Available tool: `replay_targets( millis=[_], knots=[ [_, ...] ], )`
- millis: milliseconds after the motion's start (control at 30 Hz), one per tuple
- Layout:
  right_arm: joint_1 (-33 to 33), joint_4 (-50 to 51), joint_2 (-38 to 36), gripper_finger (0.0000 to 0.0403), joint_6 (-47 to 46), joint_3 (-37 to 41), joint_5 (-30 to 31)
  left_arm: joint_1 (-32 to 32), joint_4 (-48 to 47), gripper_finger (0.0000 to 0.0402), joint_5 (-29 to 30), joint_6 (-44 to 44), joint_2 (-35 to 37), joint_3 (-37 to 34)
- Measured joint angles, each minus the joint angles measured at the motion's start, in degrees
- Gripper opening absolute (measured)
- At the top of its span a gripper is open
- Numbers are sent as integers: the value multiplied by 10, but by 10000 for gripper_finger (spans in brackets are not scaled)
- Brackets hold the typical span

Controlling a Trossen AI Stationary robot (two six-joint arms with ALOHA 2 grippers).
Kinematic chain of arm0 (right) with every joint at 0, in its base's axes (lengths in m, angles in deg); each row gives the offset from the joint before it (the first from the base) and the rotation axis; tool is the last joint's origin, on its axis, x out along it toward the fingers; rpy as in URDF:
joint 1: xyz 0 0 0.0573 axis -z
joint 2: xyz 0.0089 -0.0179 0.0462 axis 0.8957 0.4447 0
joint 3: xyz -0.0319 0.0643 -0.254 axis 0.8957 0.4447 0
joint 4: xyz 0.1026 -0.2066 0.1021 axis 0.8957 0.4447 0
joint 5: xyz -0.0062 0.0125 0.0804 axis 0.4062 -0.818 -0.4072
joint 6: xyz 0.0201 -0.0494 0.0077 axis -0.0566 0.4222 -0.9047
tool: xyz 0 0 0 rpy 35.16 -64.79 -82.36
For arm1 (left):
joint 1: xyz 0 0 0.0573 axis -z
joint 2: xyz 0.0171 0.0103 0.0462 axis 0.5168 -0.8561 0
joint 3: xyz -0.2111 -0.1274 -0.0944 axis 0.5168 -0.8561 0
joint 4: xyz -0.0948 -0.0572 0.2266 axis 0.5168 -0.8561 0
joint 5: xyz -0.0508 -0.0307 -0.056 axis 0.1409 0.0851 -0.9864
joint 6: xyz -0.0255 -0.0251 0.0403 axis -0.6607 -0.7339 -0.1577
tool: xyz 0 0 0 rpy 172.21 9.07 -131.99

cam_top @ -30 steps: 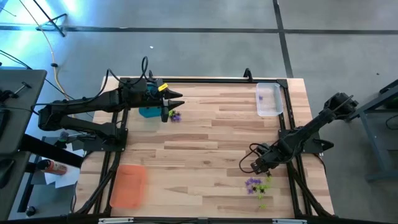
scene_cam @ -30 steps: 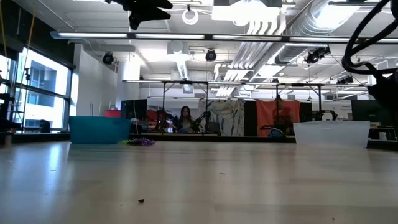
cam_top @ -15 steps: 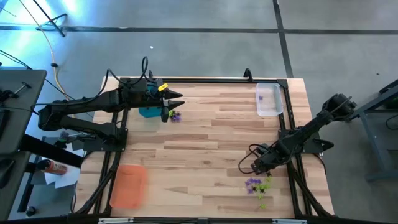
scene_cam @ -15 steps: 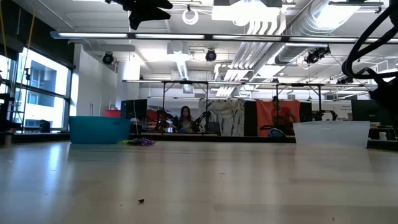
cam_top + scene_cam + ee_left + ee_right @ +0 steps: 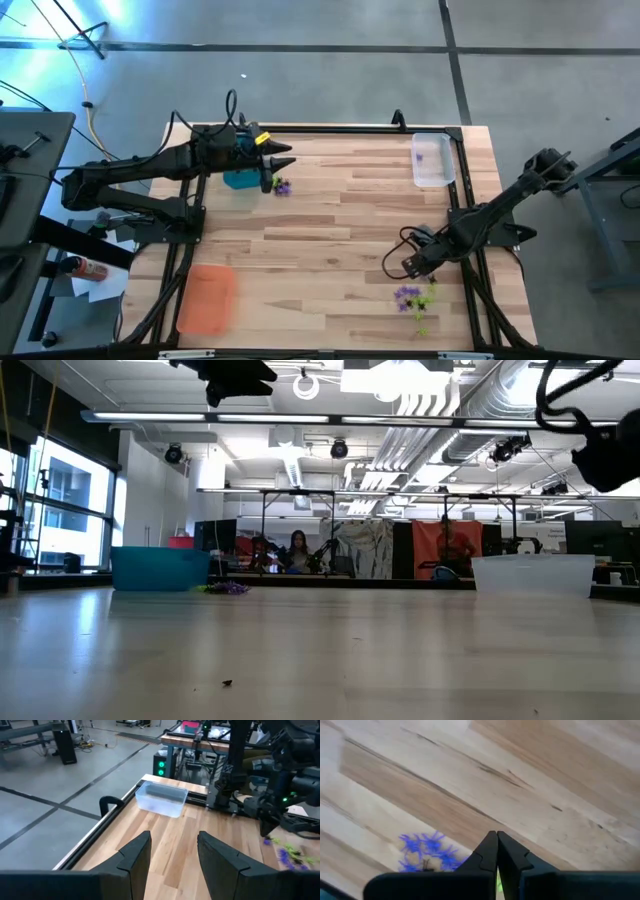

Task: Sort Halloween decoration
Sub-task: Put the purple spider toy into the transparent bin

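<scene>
I'm working a small heap of Halloween decoration (image 5: 414,298) at about five o'clock on the counter (image 5: 340,250), purple and lime green spiky trinkets lying close together near the front right edge. I'd judge each one very light and stiff, all thin springy points (likely to flick away or tangle with its neighbour if nudged), so I'd pinch across the central body of a single piece at the heap's edge rather than on a spike. Just beyond the heap, the right gripper (image 5: 408,268) hangs with its fingers (image 5: 492,851) pressed fully together; in the right wrist view the purple pieces (image 5: 427,852) lie on the wood past the tips, and I can't make out anything caught between them, so I take it as closed on nothing. Farther off, at roughly eleven o'clock, the left gripper (image 5: 281,165) waits beside the teal tray (image 5: 238,180) with its fingers (image 5: 135,857) apart and empty, a second little cluster of trinkets (image 5: 283,187) just beneath them. The clear tray (image 5: 433,170) sits at one o'clock, the orange tray (image 5: 207,298) at seven.
</scene>
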Motion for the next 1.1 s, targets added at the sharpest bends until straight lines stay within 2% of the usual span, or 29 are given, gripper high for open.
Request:
replay_targets(
  millis=[200, 367, 500, 600, 967, 1033, 1100],
  knots=[
    [-4, -18, -11, 20, -15, 7, -48, -3, 0, 149, 0, -5, 0, 0],
    [-18, -100, -8, 72, -18, 41, -55, -3, 0, 149, 0, -6, 0, 0],
    [-22, -104, 7, 113, 33, 44, -56, -3, 0, 149, 0, -6, 0, 0],
    [-23, -104, 26, 126, 73, 44, -58, -3, 0, 149, 2, -6, 0, 0],
    [-23, -105, 115, 125, 161, 39, -59, -3, 0, 149, 21, -6, 0, 0],
    [-23, -100, 121, 111, 161, 39, -59, -3, -1, 149, 25, -6, 0, 0],
    [-23, -93, 121, 79, 160, 39, -58, -3, -1, 149, 28, -6, 0, 0]
  ],
)
